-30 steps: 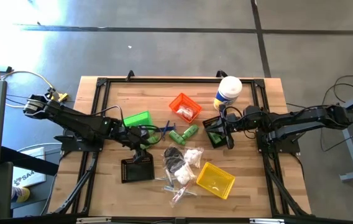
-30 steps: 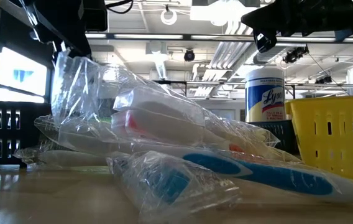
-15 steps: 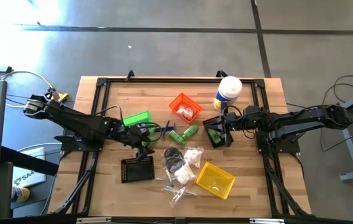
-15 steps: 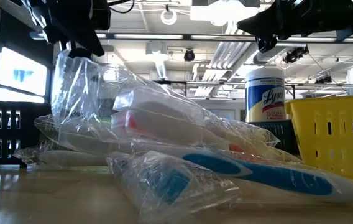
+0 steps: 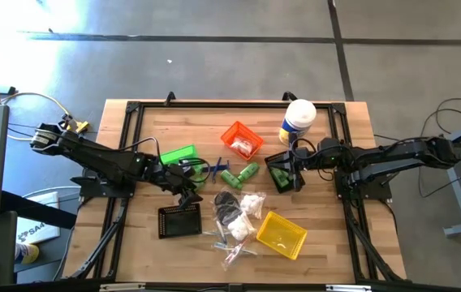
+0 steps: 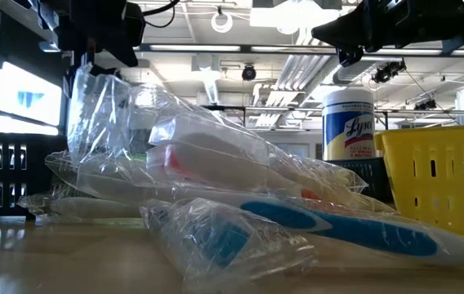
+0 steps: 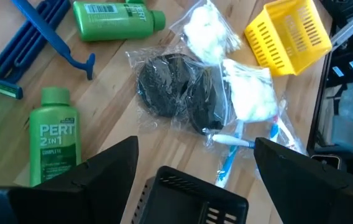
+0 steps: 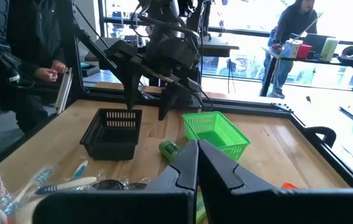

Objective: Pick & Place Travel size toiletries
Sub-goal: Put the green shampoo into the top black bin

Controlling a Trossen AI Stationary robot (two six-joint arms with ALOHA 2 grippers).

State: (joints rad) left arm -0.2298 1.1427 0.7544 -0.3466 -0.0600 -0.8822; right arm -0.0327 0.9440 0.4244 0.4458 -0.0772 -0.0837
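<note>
Wooden worktop (image 5: 149,122) w/ a black frame carries everything. Left arm reaches in from the left side; its claw (image 5: 188,191) hangs spread wide, holding nothing, just above the black bin (image 5: 179,220) and near the green bin (image 5: 178,155). In the left wrist view both dark fingers (image 7: 96,171) stand far apart over the pile. Right arm comes in from the right; its claw (image 5: 290,172) is pressed together, empty, over a 2nd black bin (image 5: 278,171), fingertips meeting in the right wrist view.

White canister (image 5: 298,120) w/ yellow label stands upright at the far edge, just beside the right arm. Yellow bin (image 5: 281,234) sits tilted near the front edge; orange bin (image 5: 242,139) sits mid-worktop w/ something white inside.

Toiletries lie loose on the worktop centre, btwn the bins: two green bottles (image 5: 239,174) side by side, just right of the blue razors (image 5: 215,168); the wrist view reads "PERT 2 in 1" on one bottle (image 7: 52,140). Below them, black round pieces in clear wrap (image 7: 179,92), touching white crinkly packets (image 7: 246,93). Clear-wrapped toothbrushes (image 6: 338,224) lie nearest the front edge, beside the yellow bin.

A person (image 8: 291,31) stands in the room beyond.
</note>
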